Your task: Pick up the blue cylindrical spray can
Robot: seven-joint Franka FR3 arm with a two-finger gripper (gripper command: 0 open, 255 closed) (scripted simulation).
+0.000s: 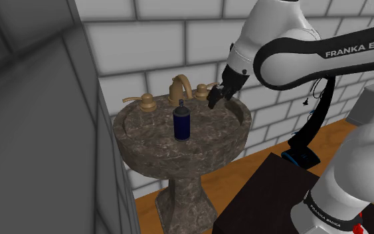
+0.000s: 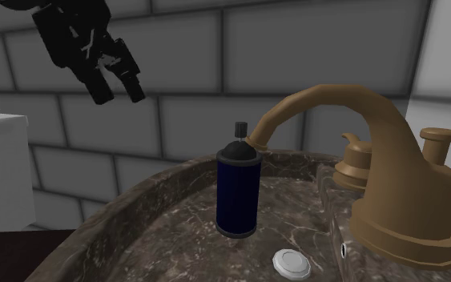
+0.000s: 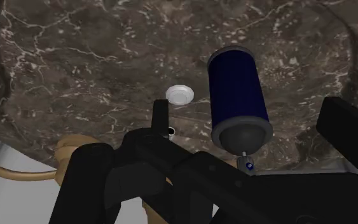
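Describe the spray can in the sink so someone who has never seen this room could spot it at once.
Find the dark marbled pedestal sink against the white brick wall. In its basin, before the tan faucet, the spray can stands upright. It is the only dark-blue cylinder there, topped by a black dome and nozzle, unlike the flat white drain beside it.

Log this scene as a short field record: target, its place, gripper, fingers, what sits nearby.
target: blue spray can, upright, with a black top and nozzle
place: inside the basin of the dark marbled sink, close to the spout tip
gripper: gripper is above the basin, off to one side of the can and not touching it
fingers: open, nothing between them
nearby: brown faucet at the basin's back; white drain plug on the basin floor beside the can
backdrop: grey brick wall
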